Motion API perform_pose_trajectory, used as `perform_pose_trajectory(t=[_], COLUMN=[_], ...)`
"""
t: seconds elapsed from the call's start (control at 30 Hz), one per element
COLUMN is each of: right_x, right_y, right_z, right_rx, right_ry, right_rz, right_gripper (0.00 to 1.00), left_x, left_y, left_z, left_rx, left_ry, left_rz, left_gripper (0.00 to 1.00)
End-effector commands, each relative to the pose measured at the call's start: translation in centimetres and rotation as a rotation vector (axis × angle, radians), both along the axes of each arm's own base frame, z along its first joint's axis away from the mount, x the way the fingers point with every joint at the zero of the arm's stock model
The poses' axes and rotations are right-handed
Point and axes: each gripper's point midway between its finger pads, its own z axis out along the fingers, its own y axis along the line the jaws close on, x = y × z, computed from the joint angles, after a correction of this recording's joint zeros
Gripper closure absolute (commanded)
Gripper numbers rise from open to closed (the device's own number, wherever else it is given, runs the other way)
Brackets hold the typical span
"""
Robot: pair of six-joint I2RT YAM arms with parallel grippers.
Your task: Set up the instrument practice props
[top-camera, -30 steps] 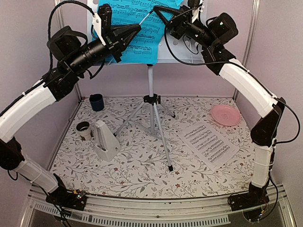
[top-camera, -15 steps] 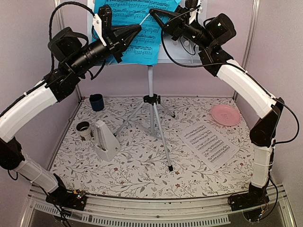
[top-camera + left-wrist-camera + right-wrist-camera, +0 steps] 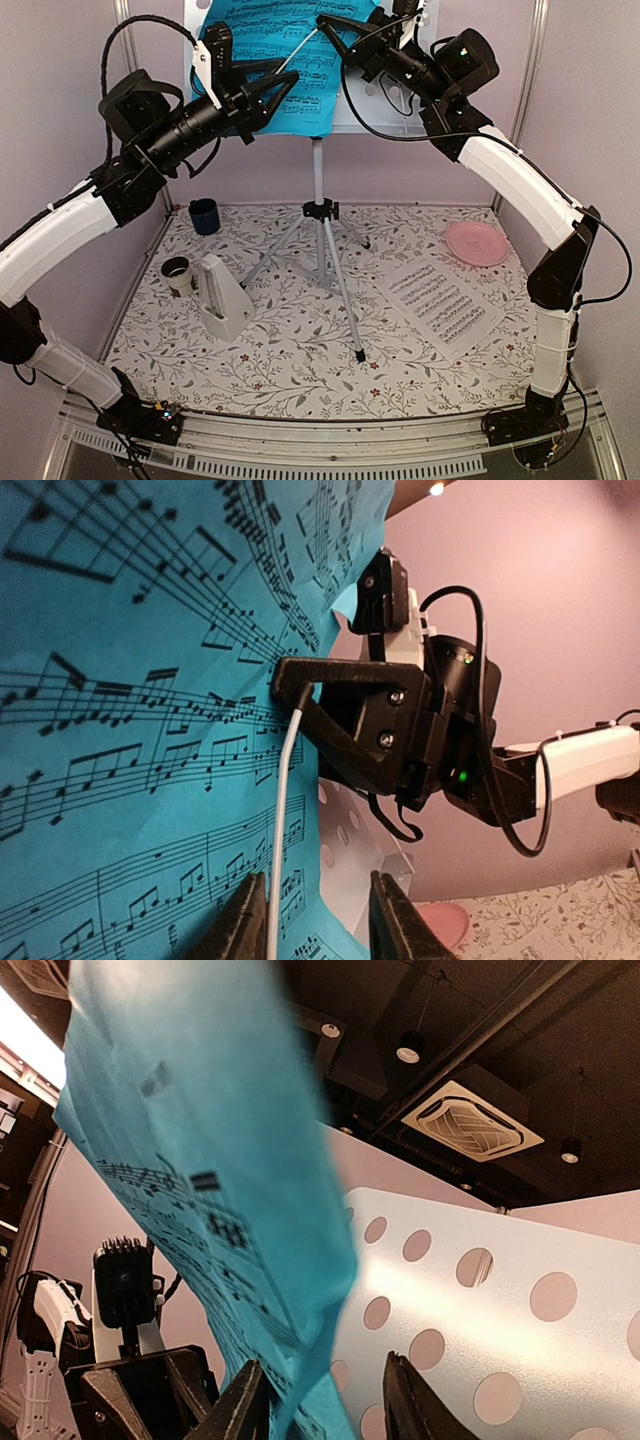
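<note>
High against rear wall, both hands at blue sheet (image 3: 262,30)
Pale music stand (image 3: 385,118) upright on tripod, mid-back of table (image 3: 300,375); blue sheet rests on its perforated desk, right edge curling forward off it
State of left hand (image 3: 315,925): released, fingers apart, tips near sheet's face
State of right hand (image 3: 325,1400): released, fingers apart, sheet's loose edge hanging between them
On table: white sheet (image 3: 443,303) flat, right of tripod; metronome (image 3: 222,298) upright, left of tripod; pink plate (image 3: 476,243) far right; dark cup (image 3: 204,215) back left

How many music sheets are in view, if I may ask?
2. The bright blue music sheet is up against the music stand; the white music sheet lies flat on the table. None appears hidden.
</note>
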Motion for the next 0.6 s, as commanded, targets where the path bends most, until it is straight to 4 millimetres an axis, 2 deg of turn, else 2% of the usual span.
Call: perform_pose_trajectory(t=[0.0, 0.13, 0.23, 0.3, 0.57], right_x=[0.2, 0.6, 0.9, 1.0, 1.4], right_y=[-0.2, -0.1, -0.2, 0.0, 0.3], right_z=[0.7, 0.6, 0.6, 0.4, 0.0], right_rx=[0.047, 0.055, 0.063, 0.064, 0.063], right_ry=[-0.013, -0.004, 0.000, 0.002, 0.009], right_rz=[-0.014, -0.023, -0.034, -0.035, -0.034], right_gripper=[0.55, 0.52, 0.56, 0.60, 0.59], left_x=[-1.2, -2.1, -3.0, -3.7, -4.8], left_y=[0.4, 0.7, 1.3, 2.1, 6.2], left_z=[0.2, 0.3, 0.5, 0.8, 2.0], left_rx=[-0.005, -0.008, -0.010, -0.027, -0.066], left_ry=[0.008, 0.015, 0.026, 0.026, 0.072], left_rz=[-0.009, -0.011, -0.003, 0.010, 0.128], left_gripper=[0.59, 0.55, 0.55, 0.56, 0.58])
